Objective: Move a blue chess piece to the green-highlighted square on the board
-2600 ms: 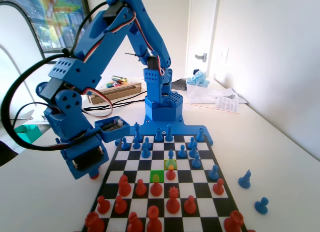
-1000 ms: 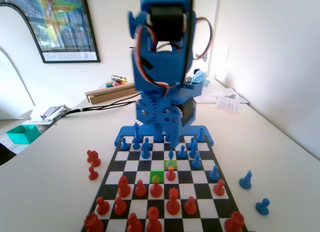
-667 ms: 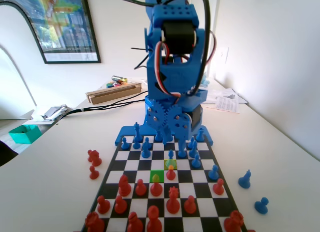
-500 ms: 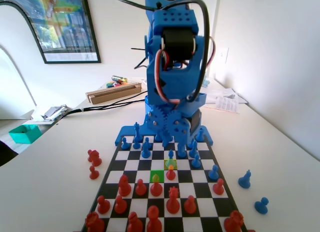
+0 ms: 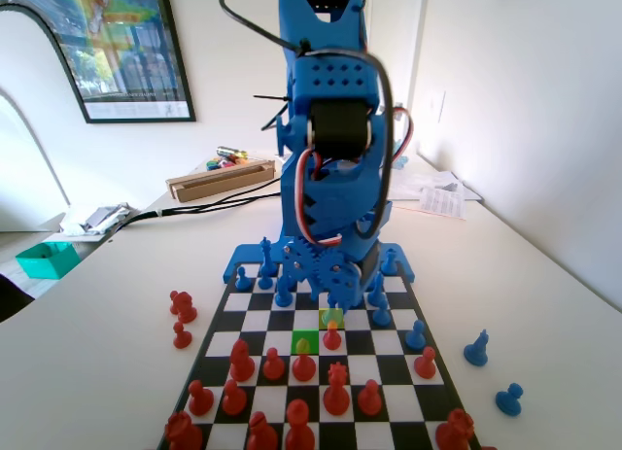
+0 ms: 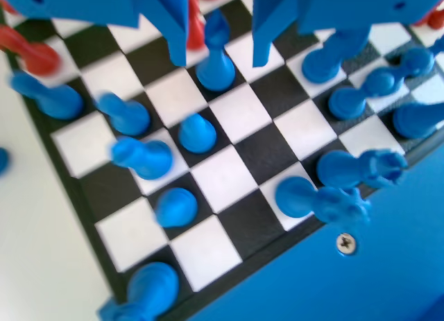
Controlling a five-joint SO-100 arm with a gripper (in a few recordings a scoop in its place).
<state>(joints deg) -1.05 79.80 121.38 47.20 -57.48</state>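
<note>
Hovering with jaws apart, the gripper [image 6: 220,47] is straddling the blue chess piece [image 6: 216,57] on the board [image 6: 229,231]. Light, rigid and slick-looking, the pawn probably wants gripping beneath its ball head. Blue neighbours are crowding at four and eight o'clock; the green-highlighted square [image 5: 305,342] is lying near.

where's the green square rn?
Fixed view: the green-highlighted square sits mid-board, just in front of the lowered hand, a red pawn standing at its near edge.
</note>
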